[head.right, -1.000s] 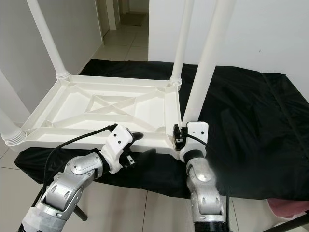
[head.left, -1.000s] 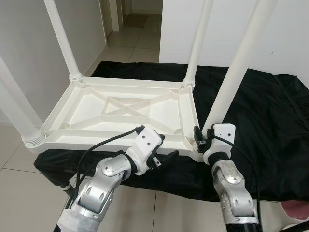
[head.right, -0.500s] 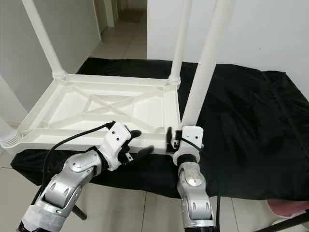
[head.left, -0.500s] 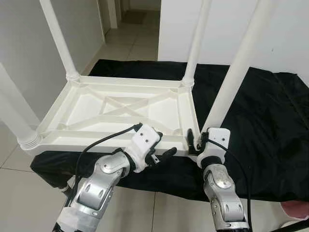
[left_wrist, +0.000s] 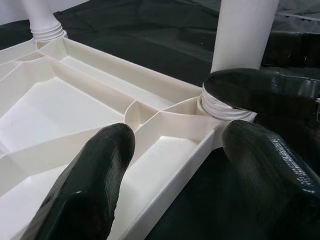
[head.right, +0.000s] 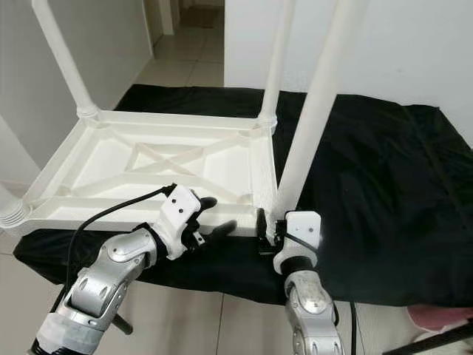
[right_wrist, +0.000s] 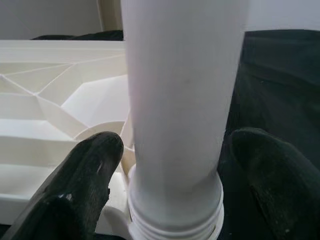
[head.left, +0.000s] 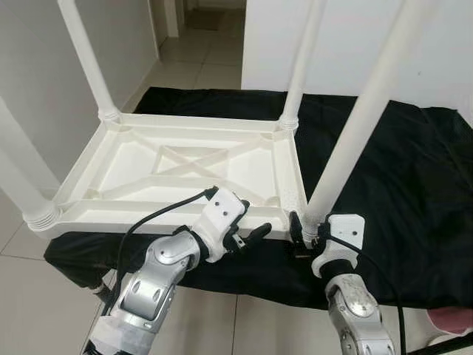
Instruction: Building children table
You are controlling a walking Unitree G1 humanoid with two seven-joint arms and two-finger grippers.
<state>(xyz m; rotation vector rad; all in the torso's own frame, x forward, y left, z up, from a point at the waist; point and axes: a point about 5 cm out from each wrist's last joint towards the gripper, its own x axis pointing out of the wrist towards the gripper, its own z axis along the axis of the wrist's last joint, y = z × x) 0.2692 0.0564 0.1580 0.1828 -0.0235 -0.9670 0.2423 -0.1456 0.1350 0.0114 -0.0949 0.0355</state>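
Note:
A white plastic children's table lies upside down on a black cloth, with its legs pointing up. My right gripper is open at the base of the near right leg. The right wrist view has one black finger on each side of that leg. My left gripper is open at the table's front rim, just left of that corner. In the left wrist view the rim runs between its fingers, one over the ribbed underside and one over the cloth.
Three more legs stand up: near left, far left, far right. The cloth-covered surface ends just before me above a tiled floor. White walls close both sides, with a doorway behind. Something pink lies at the bottom right.
The camera has shifted a little. My right wrist has dropped slightly and moved right, still at the near right leg's base. The left gripper has hardly moved along the front rim.

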